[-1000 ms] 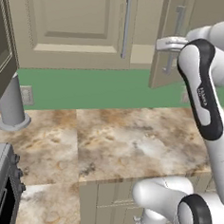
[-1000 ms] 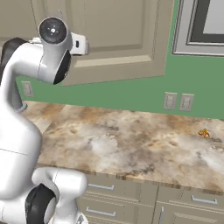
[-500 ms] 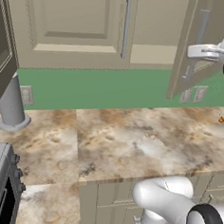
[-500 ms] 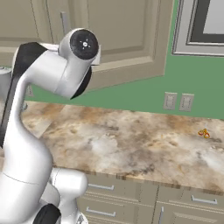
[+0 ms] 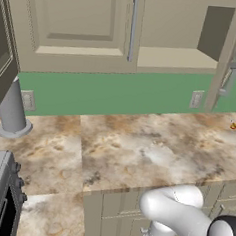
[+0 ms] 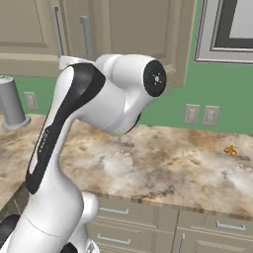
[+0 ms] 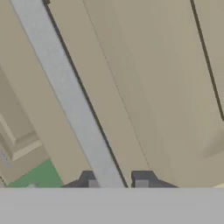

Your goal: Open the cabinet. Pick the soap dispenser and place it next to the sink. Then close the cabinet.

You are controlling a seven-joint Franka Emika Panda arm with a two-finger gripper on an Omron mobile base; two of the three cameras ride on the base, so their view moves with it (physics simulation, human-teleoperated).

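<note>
Up at the cabinet (image 5: 147,32), the right door (image 5: 222,58) stands swung out. The fingers (image 7: 141,183) sit narrowly parted on either side of its silver handle (image 7: 70,96), whether touching I cannot tell. Below lies the marbled tabletop (image 5: 148,147).

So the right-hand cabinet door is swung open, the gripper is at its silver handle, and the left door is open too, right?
Not quite: the left door is shut, flat against the cabinet, as the left base view shows. The rest holds: the right door is swung open, and in the hand view the gripper straddles its silver handle.
</note>
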